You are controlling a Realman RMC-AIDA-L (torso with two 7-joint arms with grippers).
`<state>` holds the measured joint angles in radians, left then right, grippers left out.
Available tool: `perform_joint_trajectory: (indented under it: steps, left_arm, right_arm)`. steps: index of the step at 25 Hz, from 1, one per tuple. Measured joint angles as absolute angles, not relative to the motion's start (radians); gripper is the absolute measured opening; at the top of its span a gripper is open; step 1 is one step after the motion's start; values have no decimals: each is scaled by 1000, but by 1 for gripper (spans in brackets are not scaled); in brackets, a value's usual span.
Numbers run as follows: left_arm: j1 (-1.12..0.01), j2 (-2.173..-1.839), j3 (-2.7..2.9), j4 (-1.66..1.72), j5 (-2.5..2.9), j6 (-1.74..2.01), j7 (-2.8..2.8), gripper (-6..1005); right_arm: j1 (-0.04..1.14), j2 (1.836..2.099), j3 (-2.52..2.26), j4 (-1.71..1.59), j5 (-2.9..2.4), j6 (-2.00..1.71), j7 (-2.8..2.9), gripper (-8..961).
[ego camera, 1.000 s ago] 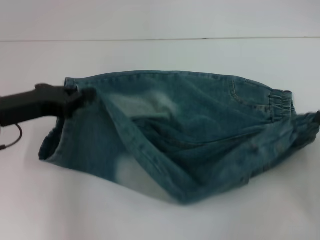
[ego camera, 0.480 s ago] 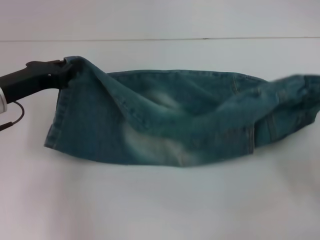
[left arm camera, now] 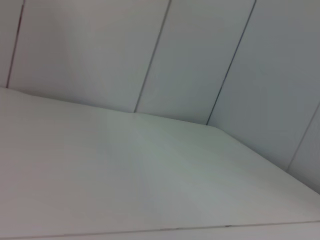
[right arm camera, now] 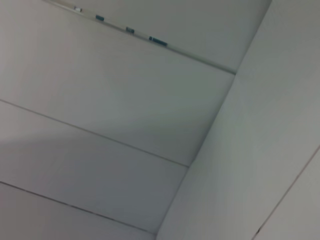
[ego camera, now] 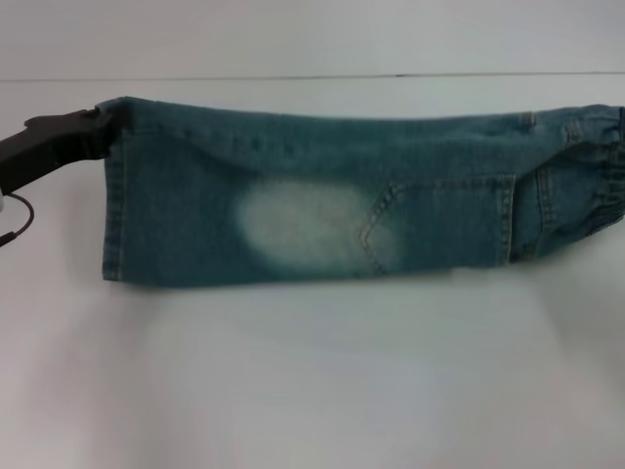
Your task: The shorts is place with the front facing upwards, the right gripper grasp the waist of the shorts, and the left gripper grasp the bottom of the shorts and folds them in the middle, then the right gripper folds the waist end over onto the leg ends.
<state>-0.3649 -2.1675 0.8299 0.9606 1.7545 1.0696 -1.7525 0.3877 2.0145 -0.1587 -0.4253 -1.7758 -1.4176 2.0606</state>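
Observation:
The denim shorts (ego camera: 312, 200) lie folded lengthwise in a long band across the white table (ego camera: 312, 391) in the head view. A back pocket (ego camera: 439, 220) and a faded patch (ego camera: 308, 225) face up. My left gripper (ego camera: 98, 132) is at the band's far left corner, shut on the bottom hem of a leg. The elastic waist (ego camera: 610, 171) runs off the picture's right edge, pulled taut. My right gripper does not show in any view. Neither wrist view shows the shorts.
The table's far edge (ego camera: 312, 76) meets a pale wall behind the shorts. A thin cable (ego camera: 15, 220) hangs under my left arm. The left wrist view shows the tabletop (left arm camera: 150, 190) and a panelled wall (left arm camera: 200, 60); the right wrist view shows wall panels (right arm camera: 125, 125).
The shorts went from a loose, open bundle to a flat, stretched band folded along the middle. My left gripper moved left and farther back with the hem. The waist slid right.

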Motion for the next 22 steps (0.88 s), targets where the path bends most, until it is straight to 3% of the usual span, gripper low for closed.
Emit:
perform_joint_trajectory:
  steps: [22]
  left_arm:
    - [-490,-2167,837,797,1745,837,-1641,3]
  right_arm:
    - [494,2022,-166,-379,-1730,-1146,2009,17]
